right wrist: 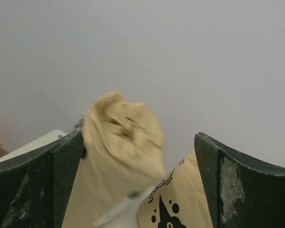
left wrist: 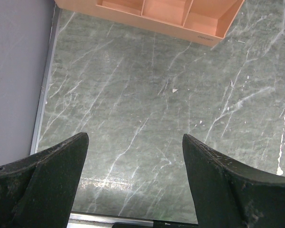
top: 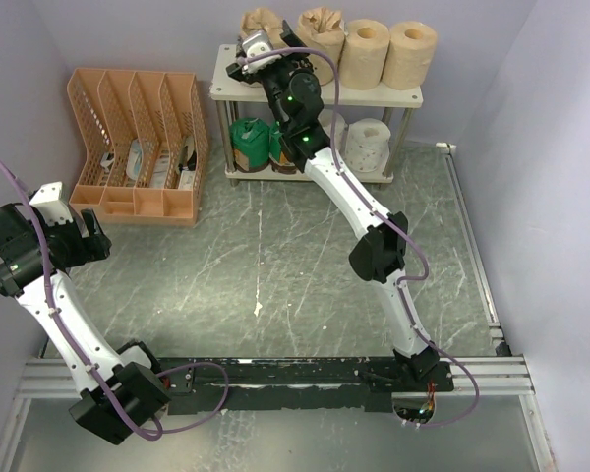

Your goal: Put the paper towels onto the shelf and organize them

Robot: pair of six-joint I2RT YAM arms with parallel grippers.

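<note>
"Now, the risk?"
"Your right gripper [right wrist: 138,137] stands open astride the end printed roll [right wrist: 118,123] on the shelf's [top: 379,96] top board; back out crooked & you could knock it off the edge. Your left gripper [left wrist: 135,137] hangs open too, over the table [left wrist: 133,85]."
"Count?"
"8 paper towels [top: 413,49], all on the shelf: 2 printed rolls [top: 320,25] + 2 plain tan rolls [top: 366,49] up top, 2 green-tops [top: 248,143] + 2 white rolls [top: 374,138] below. 1 shelf, 1 orange organizer [top: 138,138]."

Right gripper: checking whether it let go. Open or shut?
Open. The right wrist view shows the right gripper with fingers spread wide around a blurred tan-wrapped roll, bare wall showing beside it.
</note>
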